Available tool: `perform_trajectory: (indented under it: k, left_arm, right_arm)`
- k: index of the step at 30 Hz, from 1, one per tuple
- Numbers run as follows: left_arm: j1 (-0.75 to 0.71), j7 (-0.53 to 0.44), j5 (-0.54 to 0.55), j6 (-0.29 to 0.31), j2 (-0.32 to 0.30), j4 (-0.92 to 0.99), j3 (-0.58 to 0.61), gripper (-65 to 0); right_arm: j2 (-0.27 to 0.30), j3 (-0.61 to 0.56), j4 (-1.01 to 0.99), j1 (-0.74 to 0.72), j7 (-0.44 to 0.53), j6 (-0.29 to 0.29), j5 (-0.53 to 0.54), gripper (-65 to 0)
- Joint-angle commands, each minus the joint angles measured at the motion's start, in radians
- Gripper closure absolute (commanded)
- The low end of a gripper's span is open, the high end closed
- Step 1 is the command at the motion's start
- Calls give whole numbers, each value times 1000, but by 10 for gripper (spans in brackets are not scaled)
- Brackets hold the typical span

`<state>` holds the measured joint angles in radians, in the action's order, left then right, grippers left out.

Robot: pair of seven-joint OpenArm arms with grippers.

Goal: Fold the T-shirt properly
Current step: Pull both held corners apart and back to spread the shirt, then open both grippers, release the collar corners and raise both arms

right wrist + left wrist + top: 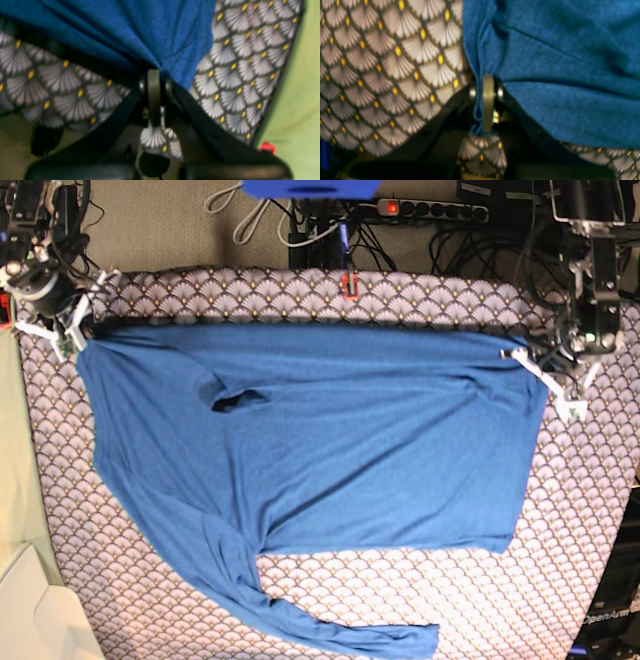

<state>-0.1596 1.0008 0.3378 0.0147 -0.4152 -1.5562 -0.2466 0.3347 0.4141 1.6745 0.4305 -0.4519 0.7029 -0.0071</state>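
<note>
Scallop-patterned table cover (420, 590) lies under the blue T-shirt (330, 440).

T-shirt (330, 450): plain medium blue all over, no print.
Desk cover (420, 600): purple-grey scallop fans, dark outlines, a yellow dot at each fan's base.
Power strip (430, 210): black, red switch glowing.

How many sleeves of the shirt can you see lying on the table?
1. One sleeve of the shirt runs along the table's near edge in the base view. The other may be folded under the body; it isn't visible.
</note>
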Motion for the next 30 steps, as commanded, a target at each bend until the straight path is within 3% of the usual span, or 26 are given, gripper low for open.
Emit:
perform_trajectory:
  k: [1, 13, 19, 30]
  left_arm:
    - [-1, -10, -12, -8, -21, -31, -9, -3]
    - [-88, -9, -12, -8, -55, -102, -10, -3]
    - [-119, -9, -12, -8, -57, -102, -69, -3]
    - [-139, -9, -13, -8, -57, -91, -66, -4]
  right_arm:
    - [17, 10, 32, 11, 12, -5, 3, 0]
    - [20, 12, 89, 103, 14, -5, 5, 0]
    - [19, 13, 89, 156, 107, -5, 5, 0]
    - [20, 13, 83, 184, 115, -5, 5, 0]
